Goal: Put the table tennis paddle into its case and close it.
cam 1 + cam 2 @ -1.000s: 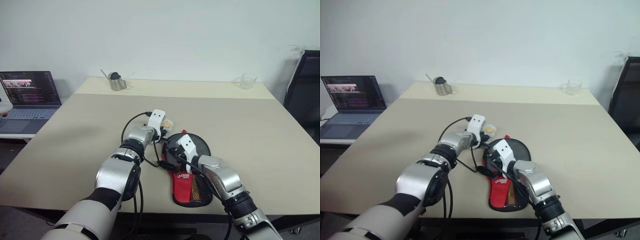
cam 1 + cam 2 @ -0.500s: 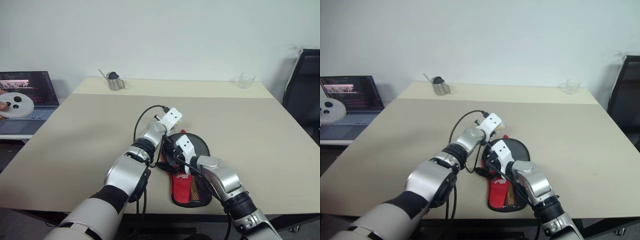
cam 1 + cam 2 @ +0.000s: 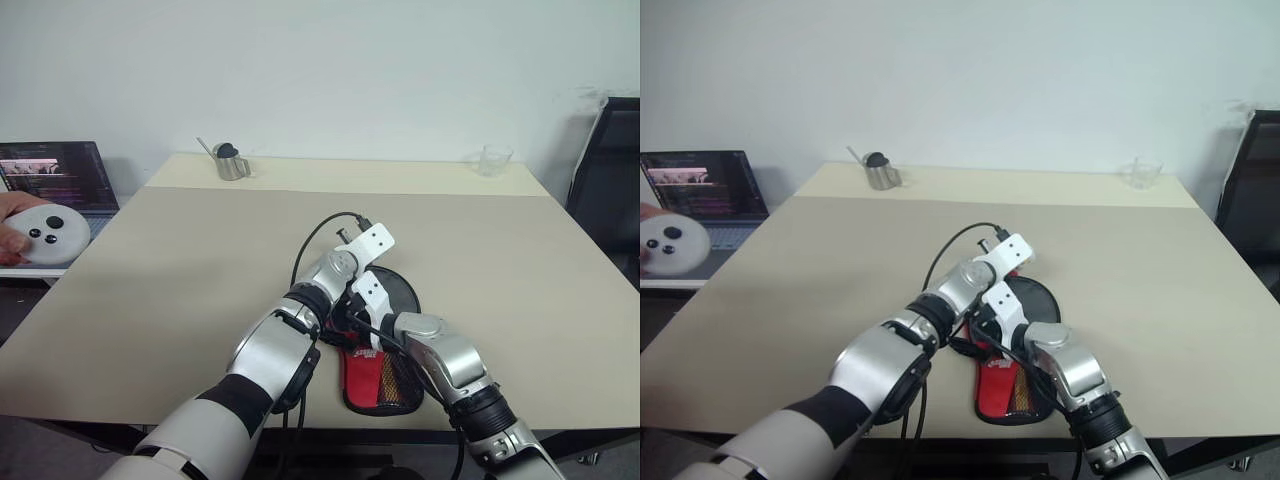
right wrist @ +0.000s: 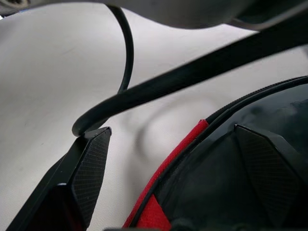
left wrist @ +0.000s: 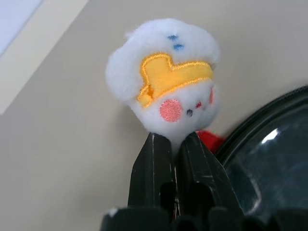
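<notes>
Left hand (image 5: 175, 144) pinches plush toy (image 5: 166, 79).

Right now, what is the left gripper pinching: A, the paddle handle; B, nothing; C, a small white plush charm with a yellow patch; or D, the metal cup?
C: in the left wrist view the left gripper has its black fingers shut on the base of a small white plush charm with a yellow patch and pink cheeks, held just beside the case.
</notes>
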`<action>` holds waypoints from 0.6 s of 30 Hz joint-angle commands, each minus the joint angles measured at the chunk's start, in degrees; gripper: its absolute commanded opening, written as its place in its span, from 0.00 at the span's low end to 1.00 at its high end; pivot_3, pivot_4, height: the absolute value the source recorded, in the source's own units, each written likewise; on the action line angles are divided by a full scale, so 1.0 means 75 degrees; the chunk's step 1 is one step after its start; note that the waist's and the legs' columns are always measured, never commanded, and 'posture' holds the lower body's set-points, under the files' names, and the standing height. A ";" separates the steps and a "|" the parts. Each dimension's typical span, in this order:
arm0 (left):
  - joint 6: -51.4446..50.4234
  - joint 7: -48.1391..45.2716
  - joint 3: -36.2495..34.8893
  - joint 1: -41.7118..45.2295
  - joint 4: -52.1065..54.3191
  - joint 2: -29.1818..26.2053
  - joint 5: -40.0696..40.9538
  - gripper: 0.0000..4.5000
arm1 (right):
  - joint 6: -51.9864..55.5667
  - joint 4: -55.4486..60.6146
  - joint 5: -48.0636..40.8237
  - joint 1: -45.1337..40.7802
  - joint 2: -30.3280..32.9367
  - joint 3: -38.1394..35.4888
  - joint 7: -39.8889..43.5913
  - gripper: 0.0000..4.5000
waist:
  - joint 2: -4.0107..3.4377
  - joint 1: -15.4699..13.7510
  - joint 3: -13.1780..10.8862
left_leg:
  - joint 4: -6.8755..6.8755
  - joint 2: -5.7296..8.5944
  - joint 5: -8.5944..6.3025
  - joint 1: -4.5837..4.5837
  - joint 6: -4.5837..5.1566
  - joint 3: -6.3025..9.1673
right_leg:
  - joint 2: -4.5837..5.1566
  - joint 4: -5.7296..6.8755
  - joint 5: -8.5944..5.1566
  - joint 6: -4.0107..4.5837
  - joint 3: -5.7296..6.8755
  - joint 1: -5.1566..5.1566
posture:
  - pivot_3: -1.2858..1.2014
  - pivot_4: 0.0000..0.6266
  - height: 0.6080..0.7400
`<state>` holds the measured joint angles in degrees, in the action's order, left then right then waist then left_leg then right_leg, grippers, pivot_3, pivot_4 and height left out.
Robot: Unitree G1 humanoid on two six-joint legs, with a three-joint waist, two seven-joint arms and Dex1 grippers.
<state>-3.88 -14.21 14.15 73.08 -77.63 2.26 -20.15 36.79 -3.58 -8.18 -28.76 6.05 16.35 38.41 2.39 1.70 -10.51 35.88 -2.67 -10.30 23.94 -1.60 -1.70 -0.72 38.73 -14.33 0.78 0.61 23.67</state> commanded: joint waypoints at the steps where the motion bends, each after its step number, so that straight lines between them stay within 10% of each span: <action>1: 0.0643 -0.0014 0.0125 0.0332 0.0198 0.0272 -0.0135 0.01 | 0.0318 -0.0225 -0.0091 0.0173 -0.0001 0.0150 0.0015 1.00 | 0.0000 -0.0002 0.0000 | 0.0000 0.0000 0.0000 0.0000 0.0000 0.0000 | 0.0000 0.0000 0.0000 0.0000 0.0000 0.0000 | 0.52 0.24 1.00; 18: 0.2700 -0.0385 0.1294 -0.0011 0.0408 0.1172 -0.1161 0.01 | 0.0303 -0.0311 -0.0091 0.0115 -0.0126 0.0105 -0.0014 1.00 | -0.0002 -0.0035 0.0002 | -0.0010 0.0006 -0.0005 0.0001 0.0006 0.0000 | 0.0002 -0.0027 -0.0002 -0.0004 0.0004 -0.0011 | 0.52 0.24 1.00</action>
<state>11.90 -16.98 20.06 73.86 -77.15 3.23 -27.28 36.66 -3.09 -8.52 -27.39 6.24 15.40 38.88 2.38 1.43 -10.49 35.81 -2.63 -10.34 23.94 -1.55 -1.70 -0.71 38.52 -14.35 0.74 0.64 23.58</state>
